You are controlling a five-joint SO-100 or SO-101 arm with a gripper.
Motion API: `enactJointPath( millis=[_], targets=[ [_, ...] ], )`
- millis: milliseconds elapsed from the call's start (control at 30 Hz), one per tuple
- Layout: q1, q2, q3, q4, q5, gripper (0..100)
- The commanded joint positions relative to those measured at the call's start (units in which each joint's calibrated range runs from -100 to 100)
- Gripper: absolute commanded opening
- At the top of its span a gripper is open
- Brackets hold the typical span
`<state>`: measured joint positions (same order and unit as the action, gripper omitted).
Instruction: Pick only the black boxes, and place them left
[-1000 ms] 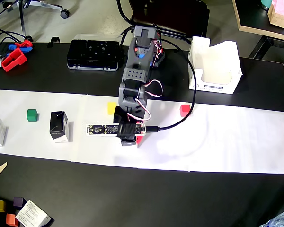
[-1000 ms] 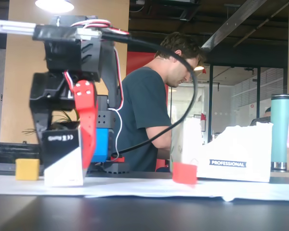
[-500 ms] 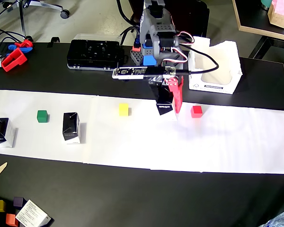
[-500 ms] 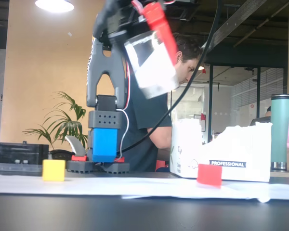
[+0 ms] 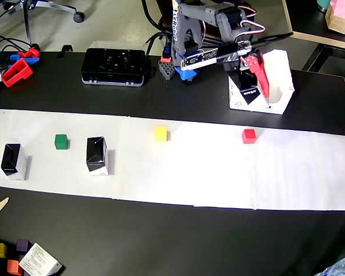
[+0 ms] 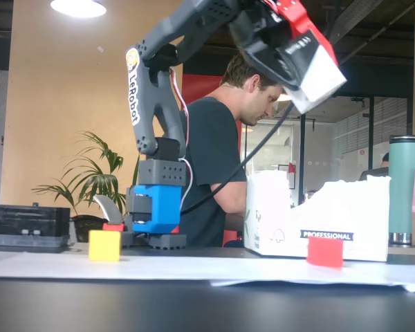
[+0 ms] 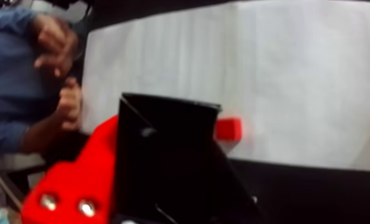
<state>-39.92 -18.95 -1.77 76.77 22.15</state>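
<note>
Three black boxes: two upright on the white paper at overhead left, far-left box [image 5: 14, 161] near the edge and second box [image 5: 96, 155] well right of it, both glossy with pale side panels; third box [image 5: 249, 92] tilted, raised off the table over the white carton.

1. On my fixed view the arm [image 6: 155, 90] is dark grey plastic, with "LeRobot" printed in black on a white sticker down its upright link at centre left.
2. Its base [image 6: 156, 207] pairs a grey perforated block with a bright blue block beneath.
3. Red-and-white servo wires [image 5: 241, 26] loop over the joints at the overhead view's top centre.
4. The gripper [image 5: 254, 77] has one red finger [image 7: 74, 179]; my wrist view shows two silver screws in it, lower left.
5. A black cable [image 6: 263, 138] hangs from the wrist.
</note>
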Motion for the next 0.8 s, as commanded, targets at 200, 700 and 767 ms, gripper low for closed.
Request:
enactJointPath(
  millis=[200,700,767],
  targets=[
    [-28.64,-9.54,-1.25,13.29,-3.78,9],
    [-39.99,10.38,0.52,14.01,-4.15,23],
    [-40.77,12.43,-0.98,14.01,-4.10,28]
  ],
)
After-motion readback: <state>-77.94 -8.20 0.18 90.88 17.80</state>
